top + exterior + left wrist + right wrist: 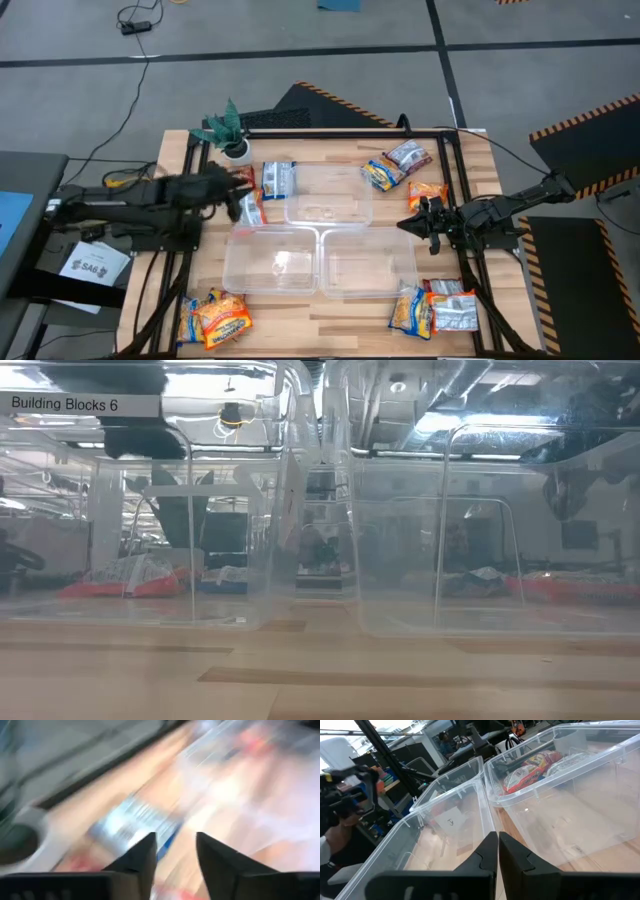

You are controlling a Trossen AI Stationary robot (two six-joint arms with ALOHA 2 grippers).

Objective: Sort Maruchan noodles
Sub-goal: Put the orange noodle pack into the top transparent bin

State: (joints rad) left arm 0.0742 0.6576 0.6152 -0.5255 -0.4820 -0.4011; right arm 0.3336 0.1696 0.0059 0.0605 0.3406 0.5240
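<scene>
1. The left gripper, fingers partly open and holding nothing, hovers by the blue-and-white packet.
2. That packet lies at its two o'clock, long axis twelve-to-six.
3. The right gripper waits shut.

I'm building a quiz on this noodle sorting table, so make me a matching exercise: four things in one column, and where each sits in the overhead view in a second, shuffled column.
Things:
1. potted plant
2. left gripper
3. right gripper
4. orange noodle packets

Places:
A. near front left corner of the table
B. right of the clear tubs, beside the right rail
C. near back left corner of the table
D. over the packets left of the back tub

Pairs: 1-C, 2-D, 3-B, 4-A
</scene>
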